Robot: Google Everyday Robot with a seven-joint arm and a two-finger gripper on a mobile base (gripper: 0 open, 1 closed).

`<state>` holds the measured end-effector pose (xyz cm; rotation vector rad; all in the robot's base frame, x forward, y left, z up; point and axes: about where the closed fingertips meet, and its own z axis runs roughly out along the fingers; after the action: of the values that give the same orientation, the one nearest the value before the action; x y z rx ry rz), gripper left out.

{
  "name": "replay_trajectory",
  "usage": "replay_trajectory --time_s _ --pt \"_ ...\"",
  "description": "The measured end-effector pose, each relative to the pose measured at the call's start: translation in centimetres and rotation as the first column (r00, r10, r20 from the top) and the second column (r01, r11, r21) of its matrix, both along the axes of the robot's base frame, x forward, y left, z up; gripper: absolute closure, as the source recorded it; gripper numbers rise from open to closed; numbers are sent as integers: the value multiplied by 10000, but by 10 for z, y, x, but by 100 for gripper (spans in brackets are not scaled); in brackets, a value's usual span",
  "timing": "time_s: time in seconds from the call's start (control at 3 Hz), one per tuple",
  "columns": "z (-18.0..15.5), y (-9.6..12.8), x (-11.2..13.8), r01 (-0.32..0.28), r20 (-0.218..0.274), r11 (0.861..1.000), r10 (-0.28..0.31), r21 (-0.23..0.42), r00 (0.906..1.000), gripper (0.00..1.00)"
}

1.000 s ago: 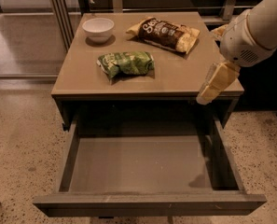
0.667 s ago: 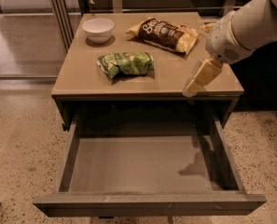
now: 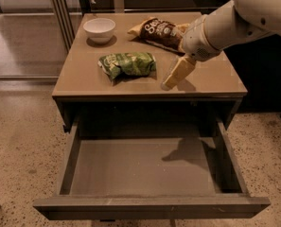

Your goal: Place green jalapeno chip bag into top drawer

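Note:
The green jalapeno chip bag (image 3: 127, 64) lies flat on the table top, left of centre. The top drawer (image 3: 149, 205) stands pulled out wide below the table and holds nothing. My gripper (image 3: 167, 84) hangs from the white arm (image 3: 234, 18) that comes in from the upper right. It is over the table's front right part, a short way right of the green bag and apart from it. It holds nothing.
A white bowl (image 3: 100, 29) stands at the table's back left. A larger dark brown and yellow chip bag (image 3: 159, 32) lies at the back, partly behind the arm. The tan table top (image 3: 83, 79) ends just above the drawer. Speckled floor surrounds the table.
The gripper has moved left across the table's right side, from near the right edge toward the green bag. The bags, bowl and drawer have not moved.

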<state>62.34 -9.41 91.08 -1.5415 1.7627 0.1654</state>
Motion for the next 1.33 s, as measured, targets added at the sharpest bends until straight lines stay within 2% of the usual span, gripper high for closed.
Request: replay_trajectory --time_s 0.67,1.0,1.33 --pt "-5 5 -3 -194 -29 9998 193 -68 9998 0" --pt "-13 21 2 -494 219 9987 491 146 9986 0" --pt "-23 40 17 -738 395 9963 720 451 9966 0"
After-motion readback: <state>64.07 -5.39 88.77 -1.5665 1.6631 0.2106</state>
